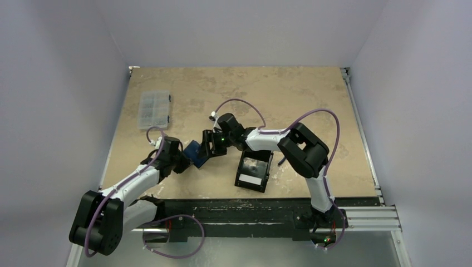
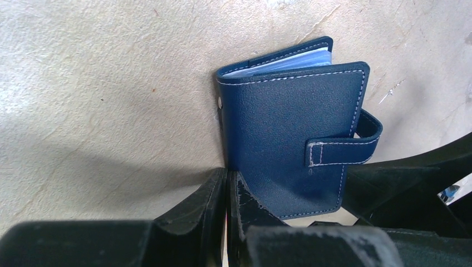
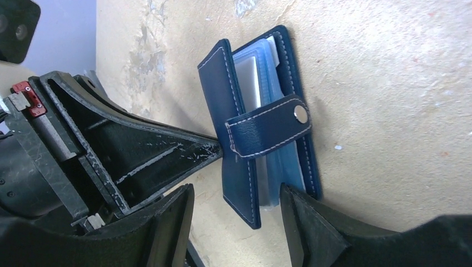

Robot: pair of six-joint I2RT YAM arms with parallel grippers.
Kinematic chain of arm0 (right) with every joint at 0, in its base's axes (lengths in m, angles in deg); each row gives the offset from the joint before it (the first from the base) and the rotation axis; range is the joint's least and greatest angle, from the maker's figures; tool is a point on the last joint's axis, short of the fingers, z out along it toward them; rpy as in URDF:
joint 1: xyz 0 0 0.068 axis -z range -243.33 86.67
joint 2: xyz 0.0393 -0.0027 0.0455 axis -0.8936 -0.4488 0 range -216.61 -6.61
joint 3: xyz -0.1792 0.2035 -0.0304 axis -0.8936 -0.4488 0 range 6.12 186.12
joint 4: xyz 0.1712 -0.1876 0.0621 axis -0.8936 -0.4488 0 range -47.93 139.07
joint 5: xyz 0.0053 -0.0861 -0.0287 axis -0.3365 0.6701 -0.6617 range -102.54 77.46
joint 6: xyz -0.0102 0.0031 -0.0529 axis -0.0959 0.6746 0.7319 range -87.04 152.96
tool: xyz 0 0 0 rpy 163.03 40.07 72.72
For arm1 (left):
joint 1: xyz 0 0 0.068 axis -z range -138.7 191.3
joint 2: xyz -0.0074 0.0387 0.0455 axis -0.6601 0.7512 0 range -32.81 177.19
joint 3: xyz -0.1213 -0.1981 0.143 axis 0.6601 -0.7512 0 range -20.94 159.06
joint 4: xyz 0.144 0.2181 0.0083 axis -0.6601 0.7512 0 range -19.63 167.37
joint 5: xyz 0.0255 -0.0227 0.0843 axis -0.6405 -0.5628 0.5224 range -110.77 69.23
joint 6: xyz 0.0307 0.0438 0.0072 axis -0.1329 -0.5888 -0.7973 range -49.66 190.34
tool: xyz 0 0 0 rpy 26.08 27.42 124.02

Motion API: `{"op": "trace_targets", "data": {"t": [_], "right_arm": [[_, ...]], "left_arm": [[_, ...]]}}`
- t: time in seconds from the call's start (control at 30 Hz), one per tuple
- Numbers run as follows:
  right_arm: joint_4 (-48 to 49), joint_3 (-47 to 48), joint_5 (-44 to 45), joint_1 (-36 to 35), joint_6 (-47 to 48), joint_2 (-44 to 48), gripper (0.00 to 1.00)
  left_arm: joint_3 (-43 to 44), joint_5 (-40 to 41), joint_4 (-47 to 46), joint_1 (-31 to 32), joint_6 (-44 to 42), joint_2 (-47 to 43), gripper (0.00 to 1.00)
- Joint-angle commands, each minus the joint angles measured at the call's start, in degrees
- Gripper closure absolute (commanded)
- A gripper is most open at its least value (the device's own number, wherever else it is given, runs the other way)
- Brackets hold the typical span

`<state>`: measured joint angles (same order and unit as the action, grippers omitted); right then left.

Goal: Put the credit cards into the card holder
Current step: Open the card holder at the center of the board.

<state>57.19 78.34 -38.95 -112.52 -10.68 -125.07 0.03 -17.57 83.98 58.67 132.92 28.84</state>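
The card holder [image 1: 195, 151] is a small navy-blue wallet lying flat on the table between my two grippers. Its strap [image 3: 267, 130] is unsnapped, and pale and light blue sleeves [image 3: 250, 78] show between its covers. My left gripper [image 2: 227, 181] is shut with nothing between the jaws, and its tip touches the holder's [image 2: 289, 133] outer cover near the spine. My right gripper [image 3: 236, 219] is open, with one finger on each side of the holder's [image 3: 217, 100] end and not clamping it. No loose credit card is visible.
A black box-shaped tray [image 1: 253, 169] with a white label sits just right of the grippers, under the right arm. A clear plastic compartment box [image 1: 154, 109] lies at the back left. The table's near edge is a dark rail [image 1: 239, 208].
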Motion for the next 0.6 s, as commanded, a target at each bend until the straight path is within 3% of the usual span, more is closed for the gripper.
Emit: {"op": "trace_targets", "data": {"t": [0.0,0.2,0.57], "right_arm": [[-4.5,4.5,4.3,-2.2,3.3,1.5,0.33],[-10.1,4.7,8.9,-2.2,6.8,5.4,0.28],[-8.6,5.2,6.8,-2.3,6.7,4.6,0.29]], "left_arm": [[-2.5,-1.0,3.2,0.0,-0.8,2.1,0.93],[-2.4,-1.0,3.4,0.0,-1.0,1.9,0.93],[-2.1,-1.0,3.7,0.0,-1.3,1.7,0.93]]}}
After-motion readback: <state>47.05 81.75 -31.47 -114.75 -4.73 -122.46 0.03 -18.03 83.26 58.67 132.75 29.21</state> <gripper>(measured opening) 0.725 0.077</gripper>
